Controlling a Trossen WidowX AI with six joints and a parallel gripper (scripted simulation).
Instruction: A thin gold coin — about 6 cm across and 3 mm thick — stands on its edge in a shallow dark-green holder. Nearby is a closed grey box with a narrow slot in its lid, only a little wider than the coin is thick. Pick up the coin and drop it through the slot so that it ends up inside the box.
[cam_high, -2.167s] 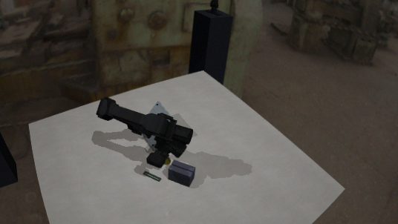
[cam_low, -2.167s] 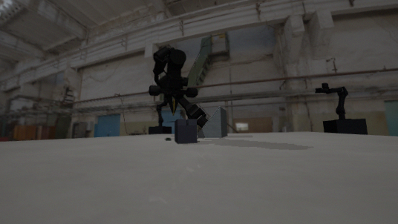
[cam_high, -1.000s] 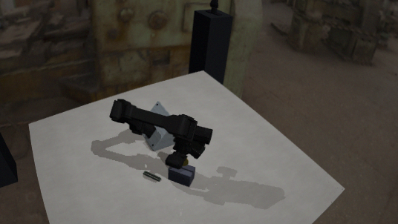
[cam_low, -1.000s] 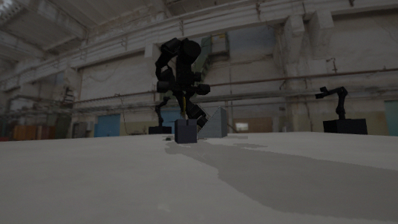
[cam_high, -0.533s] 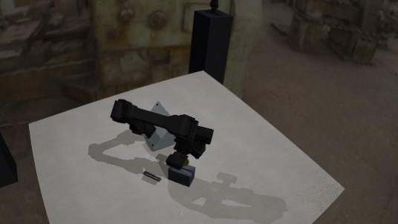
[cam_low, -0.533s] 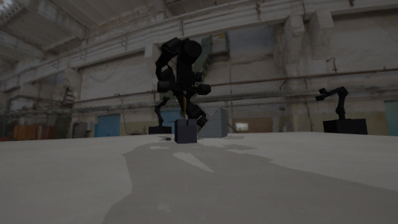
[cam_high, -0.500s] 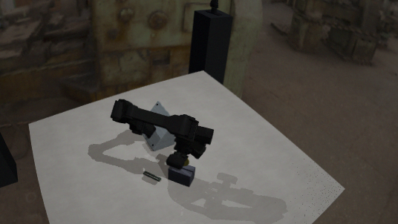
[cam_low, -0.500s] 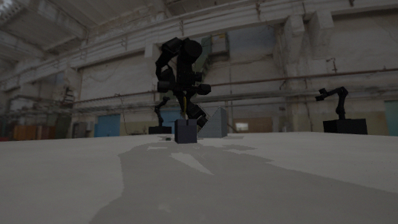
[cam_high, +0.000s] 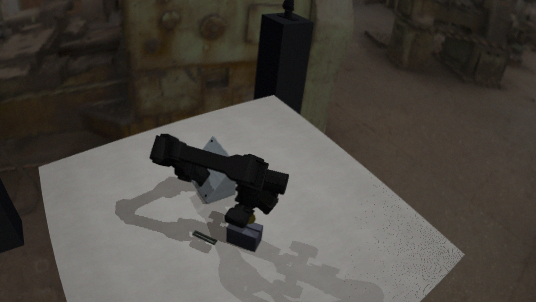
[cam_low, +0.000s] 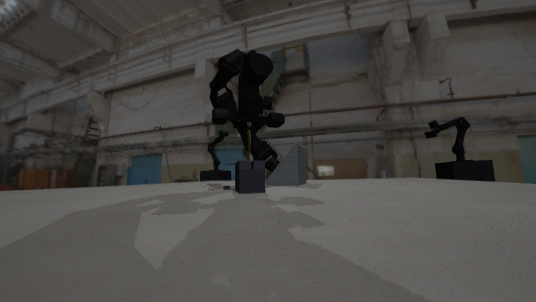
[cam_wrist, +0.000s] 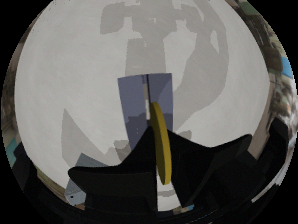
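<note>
Gripper (cam_high: 247, 218) (cam_low: 248, 142) (cam_wrist: 153, 129), 1 of, nearly shut w/ 1 gold coin (cam_high: 252, 219) (cam_low: 249, 140) (cam_wrist: 161, 146) clamped betw. its fingers; coin's on edge, approx. upright, poking out past the tips. L to R in top view: 1 dk-green holder (cam_high: 205, 237), no coin in it; 1 pale blue-grey wedge (cam_high: 219, 187) (cam_low: 296, 167) (cam_wrist: 82, 191), far side; 1 grey box (cam_high: 243, 237) (cam_low: 250, 177) (cam_wrist: 132, 102), R of holder, 1 slot in lid. Coin's above box lid, outside box. Ext. view: 2 other arms, 1 L (cam_low: 216, 152), 1 R (cam_low: 459, 142), both bkgd.
</note>
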